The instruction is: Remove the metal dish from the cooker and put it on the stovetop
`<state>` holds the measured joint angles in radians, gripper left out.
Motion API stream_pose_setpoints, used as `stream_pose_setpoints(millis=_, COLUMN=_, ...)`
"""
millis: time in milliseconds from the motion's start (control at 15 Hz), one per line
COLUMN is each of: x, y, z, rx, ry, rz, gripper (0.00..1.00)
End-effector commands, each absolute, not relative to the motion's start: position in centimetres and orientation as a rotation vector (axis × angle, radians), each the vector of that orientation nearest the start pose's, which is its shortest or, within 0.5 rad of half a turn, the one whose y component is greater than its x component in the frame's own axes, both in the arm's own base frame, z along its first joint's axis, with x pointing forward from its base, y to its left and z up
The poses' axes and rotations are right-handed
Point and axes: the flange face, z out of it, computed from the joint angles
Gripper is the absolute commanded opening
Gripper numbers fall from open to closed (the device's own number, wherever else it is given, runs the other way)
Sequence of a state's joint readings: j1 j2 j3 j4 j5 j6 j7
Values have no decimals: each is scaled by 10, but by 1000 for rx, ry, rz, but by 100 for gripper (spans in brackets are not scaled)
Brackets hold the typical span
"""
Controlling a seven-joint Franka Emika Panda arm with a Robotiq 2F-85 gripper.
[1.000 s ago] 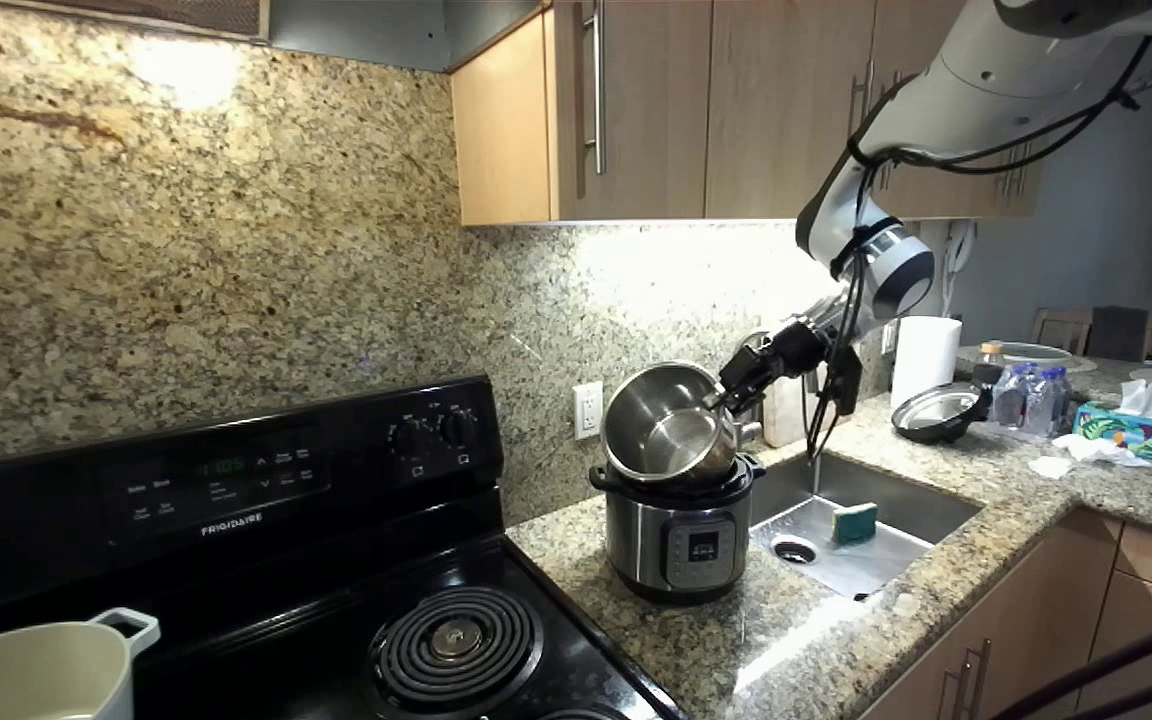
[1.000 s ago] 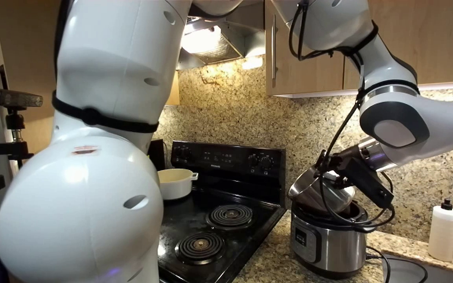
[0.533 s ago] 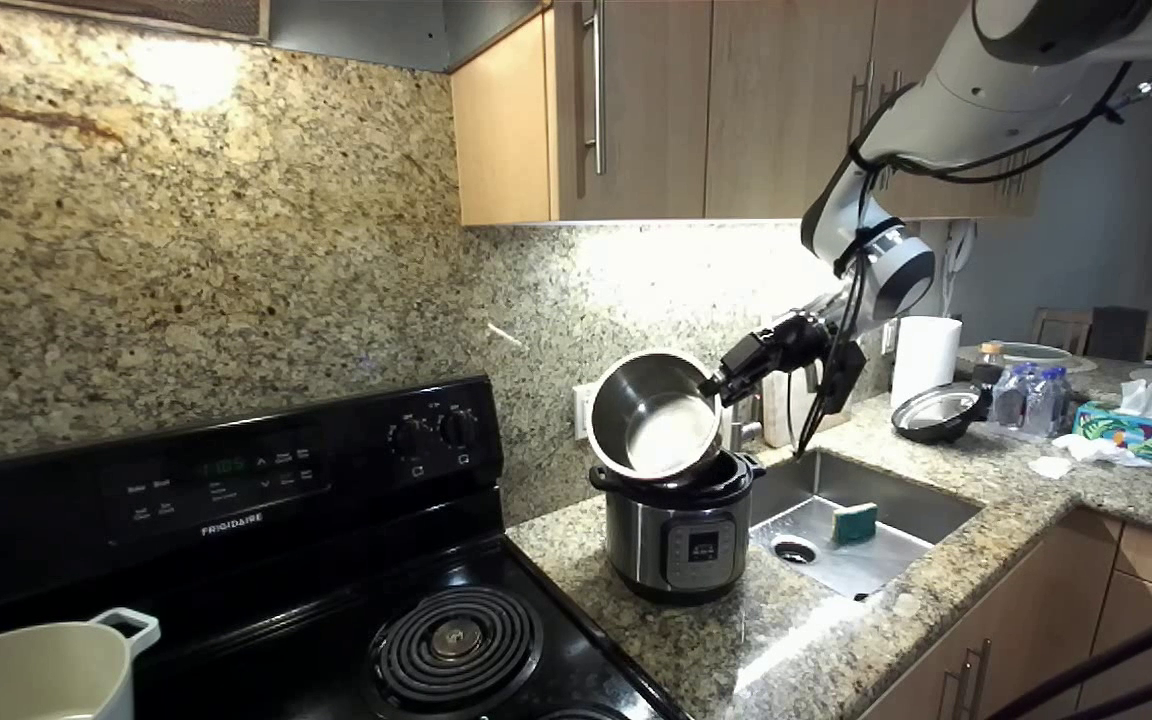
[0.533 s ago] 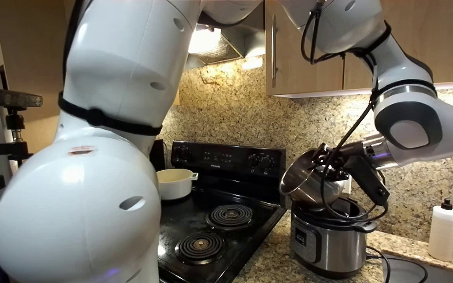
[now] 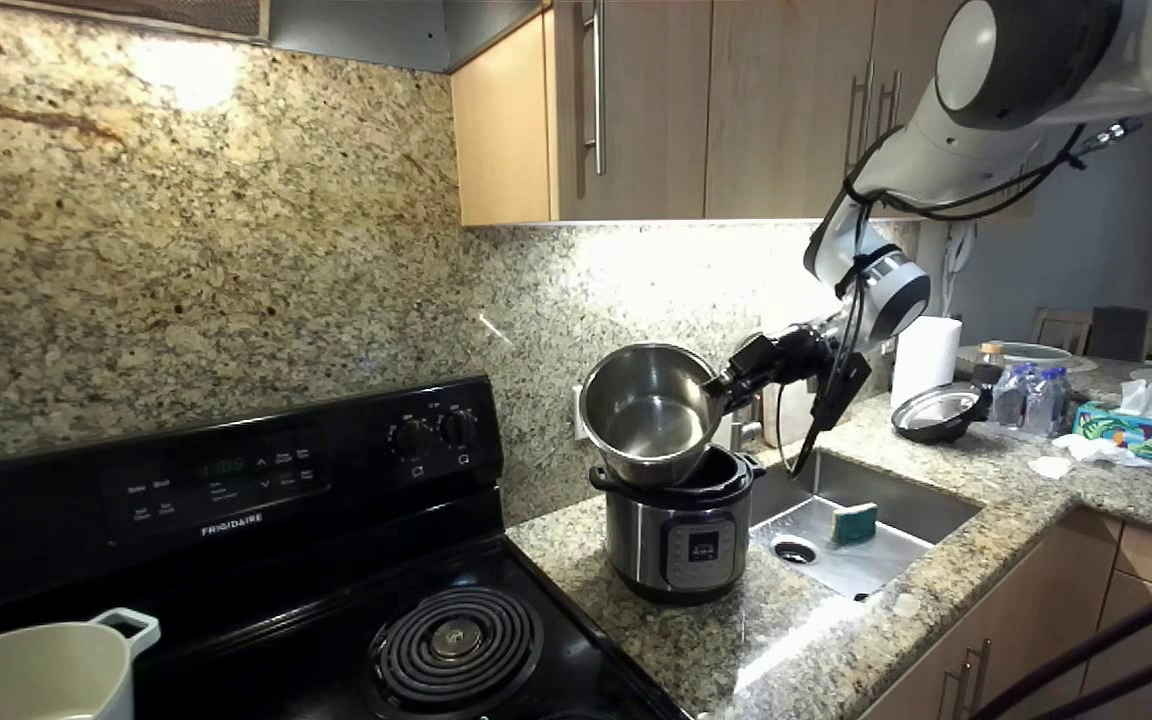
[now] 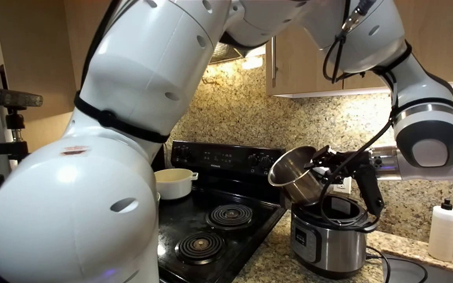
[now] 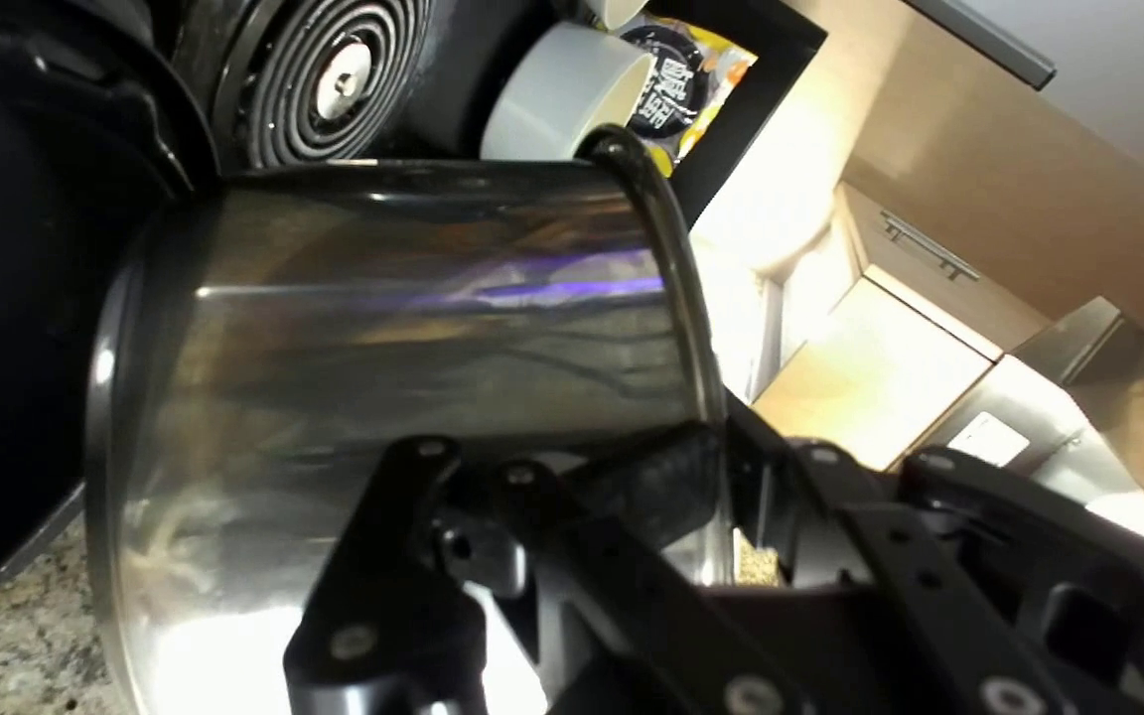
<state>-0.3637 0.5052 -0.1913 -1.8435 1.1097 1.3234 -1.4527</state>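
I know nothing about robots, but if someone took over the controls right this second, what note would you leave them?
End effector: shut on the rim of the metal dish.
Where things are: the dish hangs tilted over the cooker, its mouth facing the stovetop; I can't tell whether its base touches the cooker's rim. A white pot stands on the stovetop.
Done: the dish is gripped and at least mostly out of the cooker.
Left: level it, set it back down on the cooker, let go.
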Motion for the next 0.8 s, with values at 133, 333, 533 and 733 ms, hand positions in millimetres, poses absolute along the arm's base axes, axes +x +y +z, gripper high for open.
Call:
stream_pose_setpoints(millis=133, x=544, y=-191, z=257, rx=-1626, ry=-476, rz=-346, gripper=4)
stream_pose_setpoints(millis=333, x=544, y=-191, z=248, rx=-1598, ry=-478, rz=-323, gripper=4)
stream_pose_setpoints(millis=533, x=550, y=-186, z=246, rx=-1576, ry=-506, rz=-292, gripper=4)
stream_pose_setpoints(millis=733, x=553, y=-182, z=248, rx=-1559, ry=-531, rz=-271, gripper=3)
